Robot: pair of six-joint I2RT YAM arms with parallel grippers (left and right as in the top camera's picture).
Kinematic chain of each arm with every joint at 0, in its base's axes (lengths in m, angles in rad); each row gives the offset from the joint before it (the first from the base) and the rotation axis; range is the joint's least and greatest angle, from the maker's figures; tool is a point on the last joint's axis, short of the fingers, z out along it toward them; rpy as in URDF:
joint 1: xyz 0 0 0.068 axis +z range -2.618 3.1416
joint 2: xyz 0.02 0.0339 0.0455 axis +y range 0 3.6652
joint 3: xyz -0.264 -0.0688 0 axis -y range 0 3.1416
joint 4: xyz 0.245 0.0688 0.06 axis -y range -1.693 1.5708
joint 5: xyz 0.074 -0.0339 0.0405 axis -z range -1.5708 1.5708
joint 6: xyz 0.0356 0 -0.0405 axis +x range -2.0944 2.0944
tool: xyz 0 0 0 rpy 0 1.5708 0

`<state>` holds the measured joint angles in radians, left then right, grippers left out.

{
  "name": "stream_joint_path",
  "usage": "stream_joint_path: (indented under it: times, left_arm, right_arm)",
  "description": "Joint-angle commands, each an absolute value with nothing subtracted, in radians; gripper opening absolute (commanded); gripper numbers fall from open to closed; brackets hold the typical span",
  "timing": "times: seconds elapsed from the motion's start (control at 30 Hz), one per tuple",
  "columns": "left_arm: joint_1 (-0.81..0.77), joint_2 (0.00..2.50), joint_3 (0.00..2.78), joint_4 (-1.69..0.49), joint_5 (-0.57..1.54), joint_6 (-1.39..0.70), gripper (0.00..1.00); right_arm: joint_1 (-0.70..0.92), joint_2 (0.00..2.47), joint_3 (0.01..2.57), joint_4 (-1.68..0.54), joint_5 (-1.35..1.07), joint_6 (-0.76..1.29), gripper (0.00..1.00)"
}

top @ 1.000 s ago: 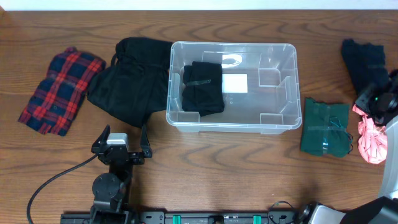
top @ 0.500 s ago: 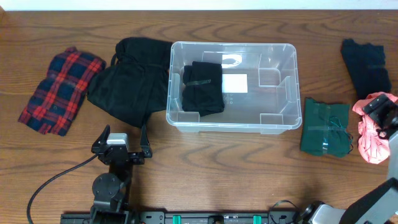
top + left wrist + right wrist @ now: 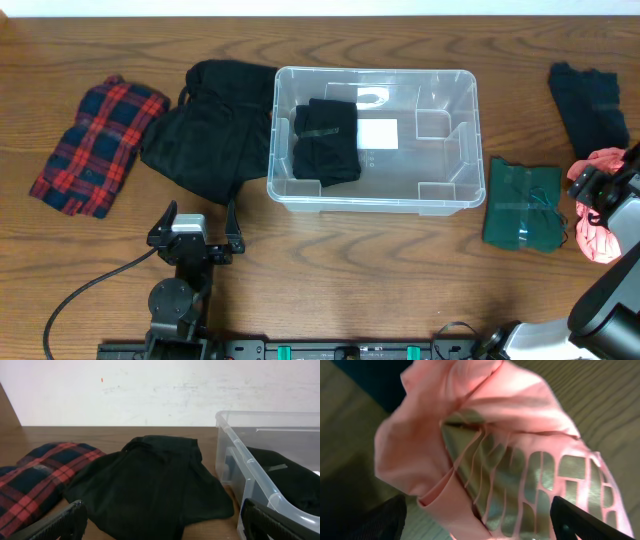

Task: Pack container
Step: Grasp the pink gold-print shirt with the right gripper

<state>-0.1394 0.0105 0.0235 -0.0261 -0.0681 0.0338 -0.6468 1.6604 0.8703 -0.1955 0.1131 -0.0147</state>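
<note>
The clear container point(image 3: 372, 72) stands mid-table with a folded black garment point(image 3: 326, 140) and a white label point(image 3: 377, 133) on its floor. Its near left corner shows in the left wrist view point(image 3: 260, 460). My right gripper point(image 3: 592, 197) hangs over a crumpled pink garment point(image 3: 597, 235) at the right edge. In the right wrist view its jaws point(image 3: 480, 527) are open wide, with the pink garment point(image 3: 510, 460) and its metallic print lying between and beyond the fingers point(image 3: 380, 520). My left gripper point(image 3: 197, 222) rests open near the front left, pointing at a black garment point(image 3: 150, 480).
A loose black garment point(image 3: 210, 125) lies against the container's left wall, with a red plaid one point(image 3: 97, 145) further left. A folded green garment point(image 3: 524, 203) lies right of the container. A dark navy one point(image 3: 590, 100) is at the back right. A cable point(image 3: 90, 290) runs front left.
My right gripper went from nearly shut to wide open and shifted a little toward the front over the pink garment, whose far edge is now bunched up. The left arm has not moved.
</note>
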Motion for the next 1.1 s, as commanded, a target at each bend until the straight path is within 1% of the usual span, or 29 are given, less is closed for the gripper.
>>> stream_joint_path:
  times: [0.0,0.17,0.2,0.23,0.27,0.33,0.43,0.5,0.53,0.57,0.8,0.97,1.07]
  left_arm:
    - [-0.141,0.005,0.004,-0.063,-0.098,0.047,0.98]
    - [-0.141,0.005,0.004,-0.063,-0.098,0.047,0.98]
    - [-0.141,0.005,0.004,-0.063,-0.098,0.047,0.98]
    - [-0.141,0.005,0.004,-0.063,-0.098,0.047,0.98]
    - [-0.141,0.005,0.004,-0.063,-0.098,0.047,0.98]
    - [-0.141,0.005,0.004,-0.063,-0.098,0.047,0.98]
    - [-0.141,0.005,0.004,-0.063,-0.098,0.047,0.98]
    - [-0.141,0.005,0.004,-0.064,-0.098,0.047,0.98]
    - [-0.141,0.005,0.004,-0.063,-0.098,0.047,0.98]
    - [-0.141,0.005,0.004,-0.063,-0.098,0.047,0.98]
    - [-0.141,0.005,0.004,-0.063,-0.098,0.047,0.98]
    - [-0.141,0.005,0.004,-0.063,-0.098,0.047,0.98]
    - [-0.141,0.005,0.004,-0.063,-0.098,0.047,0.98]
  right_arm:
    - [-0.655,1.708,0.866,-0.192,0.123,-0.083,0.89]
    - [-0.655,1.801,0.866,-0.182,0.123,-0.109,0.92]
    - [-0.655,1.817,0.866,-0.182,0.123,-0.11,0.91]
    - [-0.655,1.836,0.866,-0.182,0.123,-0.11,0.88]
    - [-0.655,1.847,0.866,-0.183,0.122,-0.109,0.82]
    - [-0.655,1.856,0.866,-0.187,0.099,-0.109,0.64]
    - [-0.655,1.847,0.869,-0.186,0.096,-0.077,0.22]
    - [-0.654,1.829,0.87,-0.189,0.091,-0.075,0.04]
    - [-0.654,1.816,0.87,-0.192,0.085,-0.075,0.01]
    - [-0.654,1.798,0.87,-0.194,0.079,-0.068,0.01]
    - [-0.653,1.588,0.87,-0.194,0.058,-0.021,0.01]
    - [-0.647,1.396,0.871,-0.191,-0.03,-0.012,0.01]
    - [-0.611,1.283,0.871,-0.189,-0.071,-0.012,0.01]
